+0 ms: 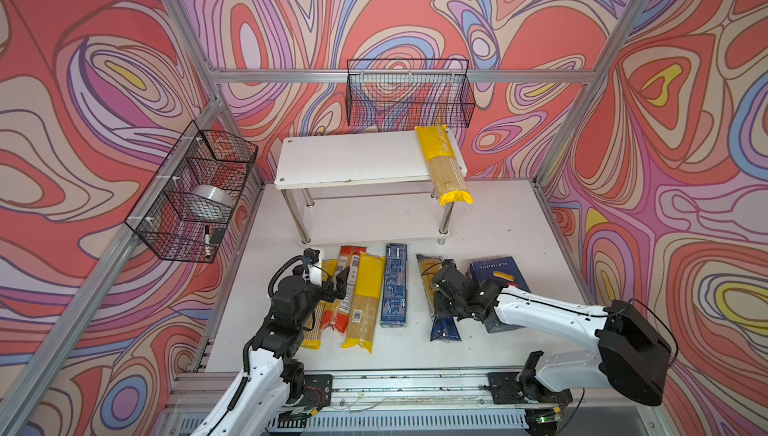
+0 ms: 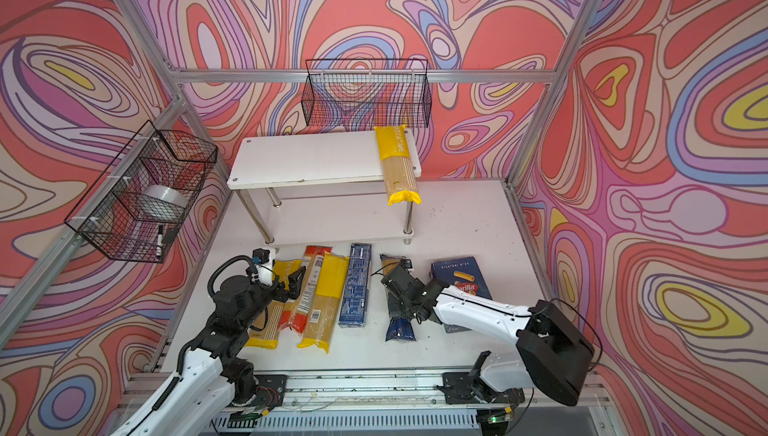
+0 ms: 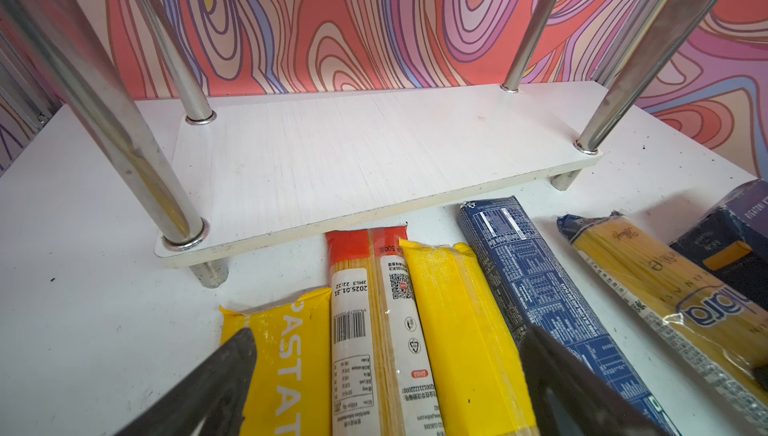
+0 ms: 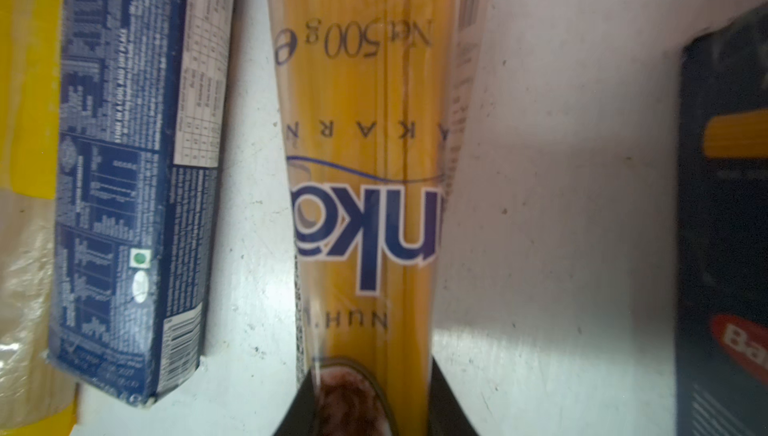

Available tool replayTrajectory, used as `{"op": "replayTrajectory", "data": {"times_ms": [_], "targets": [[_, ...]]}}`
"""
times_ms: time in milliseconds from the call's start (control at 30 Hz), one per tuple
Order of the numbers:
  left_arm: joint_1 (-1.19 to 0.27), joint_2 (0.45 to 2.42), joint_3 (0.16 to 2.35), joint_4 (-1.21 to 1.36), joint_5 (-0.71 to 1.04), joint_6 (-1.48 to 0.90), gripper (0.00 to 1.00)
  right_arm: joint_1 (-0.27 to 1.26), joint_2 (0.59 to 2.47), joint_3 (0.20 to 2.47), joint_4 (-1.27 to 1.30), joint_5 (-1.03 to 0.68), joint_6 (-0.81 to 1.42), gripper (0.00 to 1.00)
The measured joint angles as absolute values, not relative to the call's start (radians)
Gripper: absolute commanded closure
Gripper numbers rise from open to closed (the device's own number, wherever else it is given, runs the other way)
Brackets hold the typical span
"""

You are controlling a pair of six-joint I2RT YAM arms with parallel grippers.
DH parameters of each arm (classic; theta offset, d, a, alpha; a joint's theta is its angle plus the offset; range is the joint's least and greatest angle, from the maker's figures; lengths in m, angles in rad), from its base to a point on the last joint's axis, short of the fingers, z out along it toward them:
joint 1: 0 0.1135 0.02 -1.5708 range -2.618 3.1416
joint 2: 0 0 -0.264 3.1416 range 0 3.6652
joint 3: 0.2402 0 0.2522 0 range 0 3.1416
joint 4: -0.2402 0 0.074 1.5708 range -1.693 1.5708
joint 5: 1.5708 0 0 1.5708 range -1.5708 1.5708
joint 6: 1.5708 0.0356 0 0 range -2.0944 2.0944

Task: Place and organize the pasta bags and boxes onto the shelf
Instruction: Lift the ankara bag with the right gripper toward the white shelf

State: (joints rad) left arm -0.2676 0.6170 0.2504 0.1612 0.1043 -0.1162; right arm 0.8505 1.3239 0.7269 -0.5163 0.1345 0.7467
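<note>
Only one of the seven packages had reached the shelf point(image 1: 353, 160): a yellow packet point(image 1: 442, 164) lay across the right end of the top tier, its near end hanging out over the front edge. The lower tier was bare. By that count the job looked barely begun, and the overhanging packet would probably want straightening as part of the organizing.

The other six lay in a row on the worktop point(image 1: 498, 226), just near of the shelf. From left to right they were the left-hand yellow packet point(image 3: 286, 351), the red-ended packet point(image 3: 365, 309), the middle yellow packet point(image 1: 368, 301), the narrow blue box point(image 1: 395, 288), the ankara packet point(image 4: 361, 101) and the rigatoni box point(image 1: 496, 274).

The right fingers point(image 4: 451, 409) had closed in from either side against the ankara packet around its middle. The packet lay flat on the worktop, not lifted, so it seemed the next to go up.

The left fingers point(image 3: 208, 388) stood wide apart and held nothing. They hovered above the far ends of the packets at the left of the row, pointing toward the shelf's lower tier.

Both boxes and four bags were left to place.
</note>
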Motion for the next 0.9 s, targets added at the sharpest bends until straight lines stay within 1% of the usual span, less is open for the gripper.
{"op": "replayTrajectory", "data": {"times_ms": [167,400,600,733,900], "targets": [[-0.268,0.617,0.25,0.161,0.104,-0.117,0.0,0.85,1.269,0.727,-0.518,0.127,0.746,1.0],[-0.268,0.617,0.25,0.161,0.104,-0.116,0.0,0.854,1.24,0.741,-0.546,0.101,0.733,1.0],[-0.268,0.618,0.25,0.161,0.104,-0.116,0.0,0.928,1.24,0.873,-0.62,0.096,0.707,1.0],[-0.268,0.618,0.25,0.161,0.104,-0.117,0.0,0.954,1.23,0.932,-0.622,0.096,0.696,1.0],[-0.268,0.618,0.25,0.161,0.104,-0.117,0.0,0.998,1.227,1.028,-0.695,0.112,0.688,1.0]]}}
